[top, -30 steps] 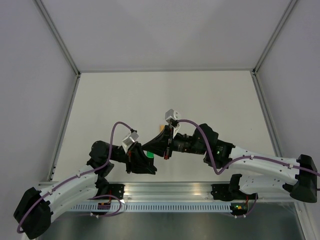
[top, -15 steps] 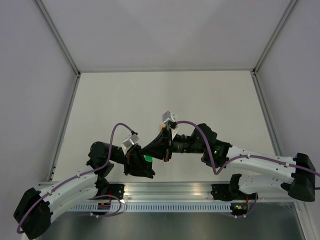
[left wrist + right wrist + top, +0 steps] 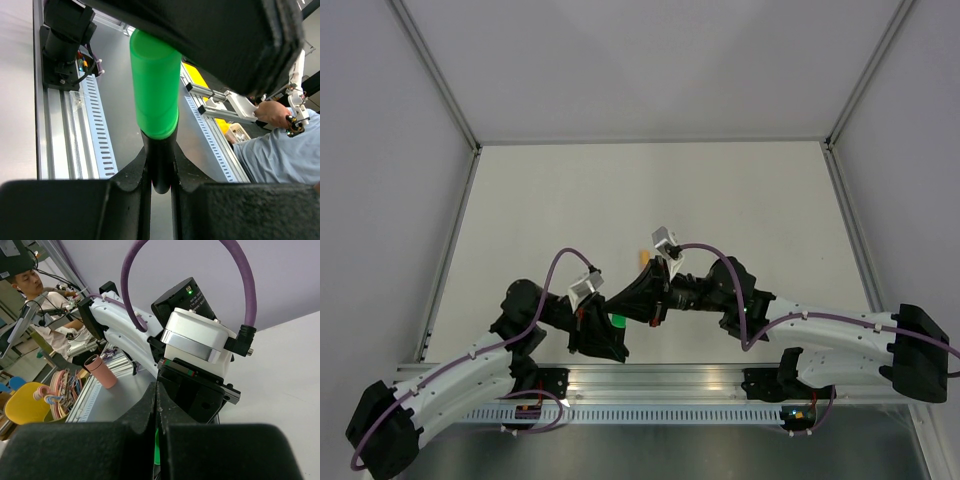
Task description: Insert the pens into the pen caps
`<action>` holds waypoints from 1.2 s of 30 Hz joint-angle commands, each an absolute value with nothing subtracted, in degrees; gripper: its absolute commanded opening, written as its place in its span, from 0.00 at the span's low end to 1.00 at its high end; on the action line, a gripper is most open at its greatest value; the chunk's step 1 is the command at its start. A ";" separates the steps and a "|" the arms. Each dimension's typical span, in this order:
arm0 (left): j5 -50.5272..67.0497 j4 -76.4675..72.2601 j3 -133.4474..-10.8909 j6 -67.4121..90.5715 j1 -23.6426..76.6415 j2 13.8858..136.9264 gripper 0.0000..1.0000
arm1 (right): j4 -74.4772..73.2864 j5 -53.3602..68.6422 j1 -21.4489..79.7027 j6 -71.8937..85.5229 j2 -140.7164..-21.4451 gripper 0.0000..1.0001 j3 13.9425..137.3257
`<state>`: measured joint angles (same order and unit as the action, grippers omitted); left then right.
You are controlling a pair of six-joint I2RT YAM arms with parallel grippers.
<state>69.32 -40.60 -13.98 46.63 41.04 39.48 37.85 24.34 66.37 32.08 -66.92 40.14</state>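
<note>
My left gripper [image 3: 161, 186] is shut on the black barrel [image 3: 160, 162] of a pen. The pen's bright green end [image 3: 155, 85] points away from it and runs up under my right gripper's black fingers [image 3: 225, 40]. In the top view the two grippers meet near the table's front, left gripper [image 3: 607, 332] and right gripper [image 3: 632, 303], with the green piece [image 3: 618, 321] between them. In the right wrist view my right gripper [image 3: 157, 412] is closed, with a sliver of green [image 3: 156, 446] between its fingers. A small orange piece [image 3: 642, 258] lies on the table behind the right wrist, partly hidden.
An aluminium rail [image 3: 660, 380] with a slotted cable duct runs along the near edge between the arm bases. White walls and metal frame posts [image 3: 450, 100] bound the white table [image 3: 650, 190]. A pink cup [image 3: 102, 372] and people show beyond the table.
Both grippers, still joined at the green piece, have shifted slightly toward the near edge. The right wrist has tilted a little. No grip has changed.
</note>
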 commanded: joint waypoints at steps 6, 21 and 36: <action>50.10 -55.28 -26.19 43.77 39.99 36.56 0.02 | 18.63 34.36 70.22 34.54 -71.72 0.00 29.53; 52.65 -36.57 -31.81 30.86 39.99 35.68 0.02 | 18.91 37.97 72.68 36.83 -73.74 0.00 29.53; 59.41 -45.16 -30.06 37.52 39.99 37.00 0.02 | -2.71 20.41 72.86 25.06 -66.01 0.00 35.41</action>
<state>69.49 -21.61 -20.86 35.53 41.50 38.13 33.63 16.91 68.99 29.89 -62.39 39.38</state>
